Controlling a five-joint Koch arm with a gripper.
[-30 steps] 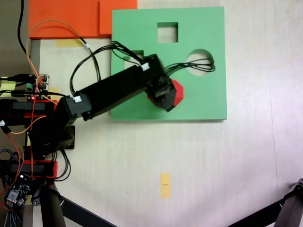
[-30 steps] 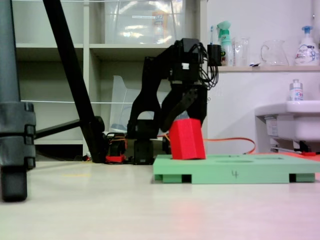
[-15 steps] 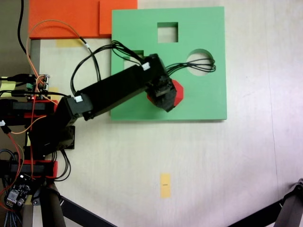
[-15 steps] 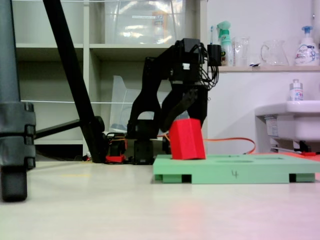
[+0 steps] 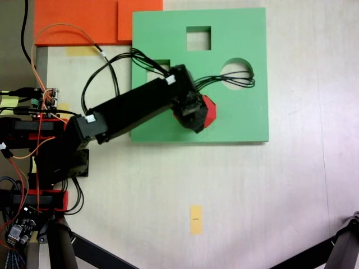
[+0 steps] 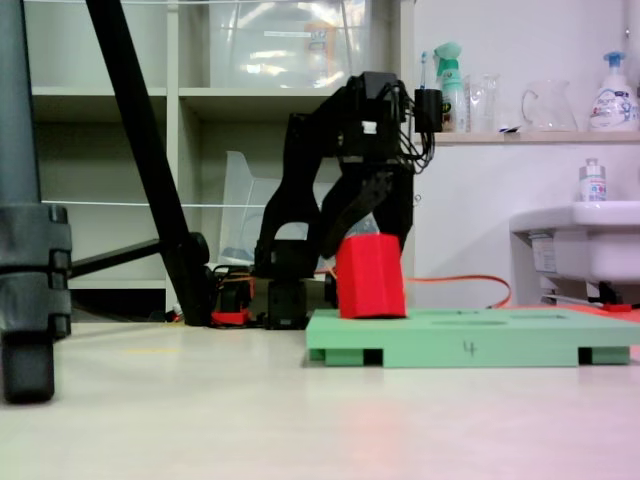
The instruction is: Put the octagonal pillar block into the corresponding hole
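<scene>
Black arm reaches from its base at left of frame, in the top-down fixed view, diagonally up-right over the green board, wrist bent down near board centre. In the low side fixed view the arm arches up over the board and the hand points straight down just above the red block. Hand sits on top of the block, covering most of it; only the block's right edge peeks out. The hand is clenched on the block. Block stands on the board, lower middle area, roughly upright with a slight tilt. Its hole is hidden under block and hand. Round hole up-right, square hole above.
</scene>
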